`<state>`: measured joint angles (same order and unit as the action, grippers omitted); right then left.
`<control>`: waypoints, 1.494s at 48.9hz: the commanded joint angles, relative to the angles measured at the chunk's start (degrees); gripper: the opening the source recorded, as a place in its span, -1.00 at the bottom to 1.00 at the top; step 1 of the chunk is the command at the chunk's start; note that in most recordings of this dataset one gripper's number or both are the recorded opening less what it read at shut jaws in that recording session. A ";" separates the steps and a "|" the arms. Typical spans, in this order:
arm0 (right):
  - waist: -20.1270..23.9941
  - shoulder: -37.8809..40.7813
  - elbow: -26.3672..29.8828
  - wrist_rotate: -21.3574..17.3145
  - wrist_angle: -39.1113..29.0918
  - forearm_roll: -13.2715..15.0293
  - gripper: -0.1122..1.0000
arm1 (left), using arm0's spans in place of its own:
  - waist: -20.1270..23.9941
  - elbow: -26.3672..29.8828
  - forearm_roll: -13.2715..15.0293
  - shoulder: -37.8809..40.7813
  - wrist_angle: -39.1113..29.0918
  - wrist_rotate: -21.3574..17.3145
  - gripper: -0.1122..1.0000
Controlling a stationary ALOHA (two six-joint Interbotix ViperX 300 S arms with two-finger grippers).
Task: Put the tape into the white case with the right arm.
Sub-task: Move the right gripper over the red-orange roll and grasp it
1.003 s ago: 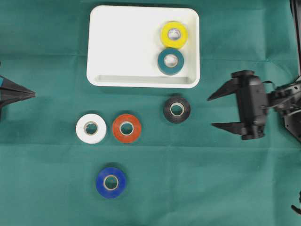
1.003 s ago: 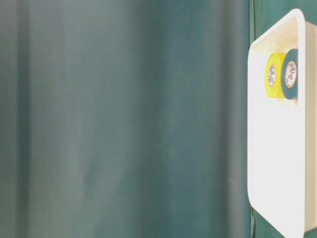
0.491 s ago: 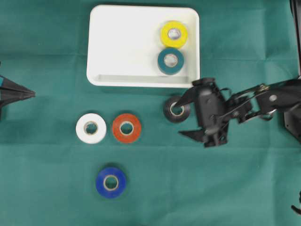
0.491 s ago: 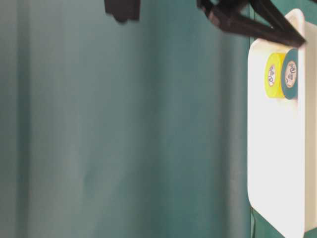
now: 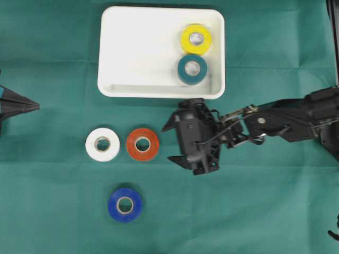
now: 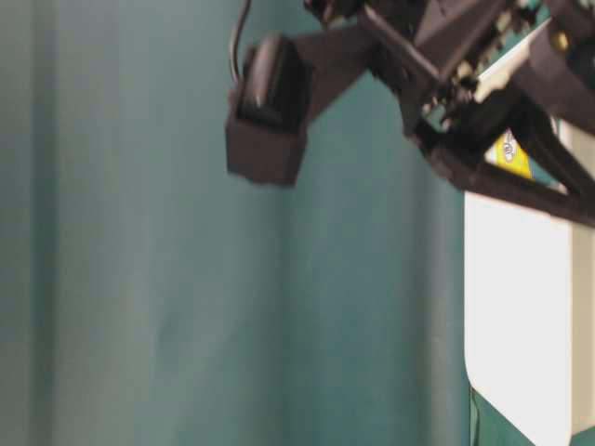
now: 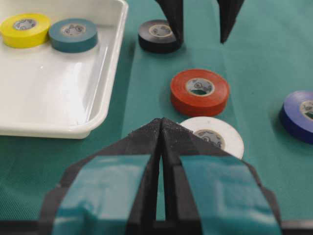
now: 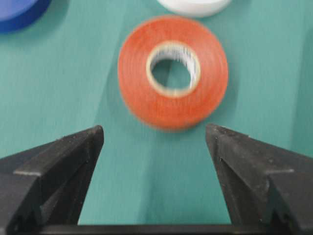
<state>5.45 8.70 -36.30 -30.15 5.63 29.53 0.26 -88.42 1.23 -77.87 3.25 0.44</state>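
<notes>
The white case [image 5: 137, 53] lies at the back of the green cloth with a yellow roll [image 5: 196, 38] and a teal roll [image 5: 192, 69] inside. My right gripper [image 5: 167, 144] is open and empty, its fingers pointing left at the red tape [image 5: 142, 144], a short gap away. The right wrist view shows the red tape [image 8: 173, 110] just beyond the open right gripper [image 8: 154, 128]. The black tape [image 7: 159, 35] lies under that gripper's body, hidden from overhead. At the left edge my left gripper [image 5: 36, 105] is shut and empty.
A white roll [image 5: 102, 144] lies just left of the red one, and a blue roll [image 5: 125, 205] sits nearer the front. The right arm [image 5: 275, 119] stretches across from the right edge, close below the case's front rim.
The right arm has swept left from the right side, passed over the black tape, and now faces the red tape. Its jaws stayed open. The left gripper has not moved.
</notes>
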 commanded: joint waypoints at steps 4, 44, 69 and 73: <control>0.35 1.58 4.92 0.00 0.35 0.09 0.14 | 0.18 0.62 0.09 0.44 0.26 0.00 -0.79; 1.93 8.44 13.45 -0.18 -5.45 0.09 0.14 | 0.18 0.62 0.09 0.35 0.18 0.00 -0.79; 3.96 11.69 17.31 -0.18 -17.23 0.00 0.14 | 0.18 0.53 0.09 0.44 0.18 -0.09 -0.79; 3.96 11.78 17.31 -0.18 -17.67 0.00 0.14 | 0.18 0.62 0.09 0.44 0.18 -0.09 -0.79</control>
<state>9.58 21.27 -19.86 -30.15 -11.60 29.53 0.35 -88.51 1.23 -77.87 3.16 0.44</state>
